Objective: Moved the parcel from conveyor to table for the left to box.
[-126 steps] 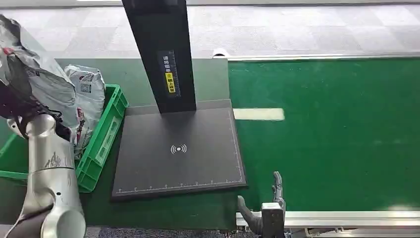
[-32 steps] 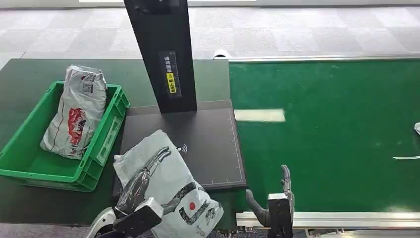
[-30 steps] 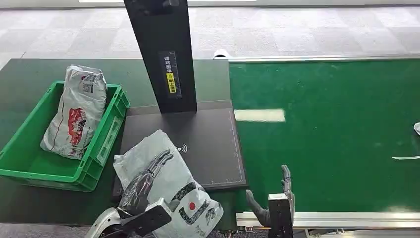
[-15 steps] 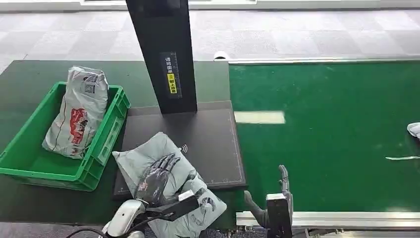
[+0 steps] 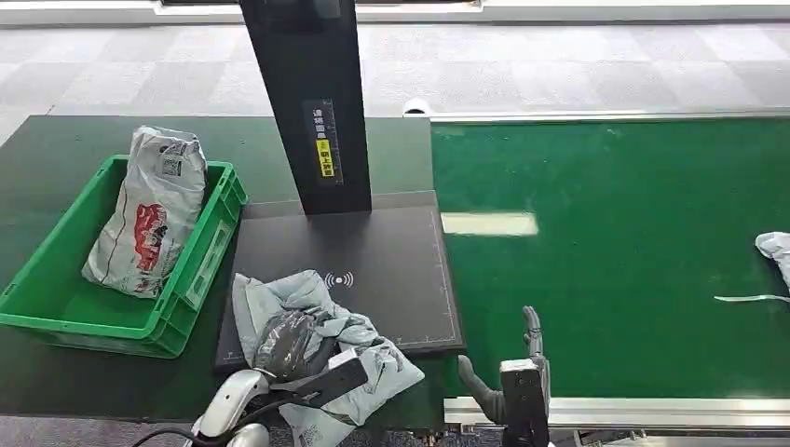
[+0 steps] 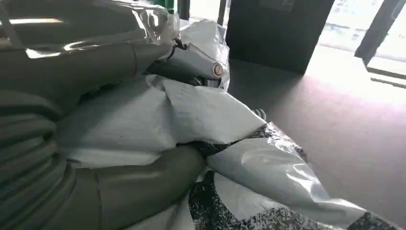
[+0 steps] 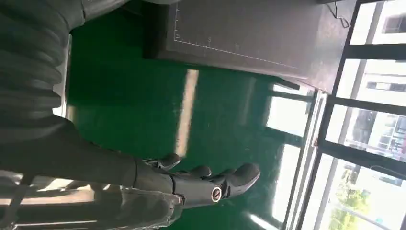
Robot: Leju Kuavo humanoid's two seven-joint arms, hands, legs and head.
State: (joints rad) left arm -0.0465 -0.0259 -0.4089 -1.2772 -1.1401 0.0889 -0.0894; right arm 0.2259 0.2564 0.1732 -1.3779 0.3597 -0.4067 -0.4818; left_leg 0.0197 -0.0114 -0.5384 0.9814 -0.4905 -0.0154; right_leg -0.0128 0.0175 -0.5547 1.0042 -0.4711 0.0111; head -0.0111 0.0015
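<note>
The parcel (image 5: pixel 371 361), a crumpled grey-white plastic mailer with black print, lies on the front left part of the black scanner plate (image 5: pixel 391 242). My left hand (image 5: pixel 287 341) grips it from above, dark fingers curled into the bag. In the left wrist view the thumb (image 6: pixel 143 179) and fingers (image 6: pixel 189 60) clamp folds of the parcel (image 6: pixel 210 112). My right hand (image 5: pixel 518 371) hangs open at the conveyor's front edge, fingers straight, holding nothing. The right wrist view has this hand (image 7: pixel 196 182) over the green belt.
A green crate (image 5: pixel 42 312) stands left of the plate with another mailer (image 5: pixel 149 209) leaning inside it. A black post (image 5: pixel 312 102) rises from the plate's back. On the green conveyor belt (image 5: pixel 606 242) a further bag (image 5: pixel 775 248) lies at the right edge.
My left hand has lowered the parcel onto the plate and curled its fingers into it, crumpling the bag. A bag on the belt has come further in from the right.
</note>
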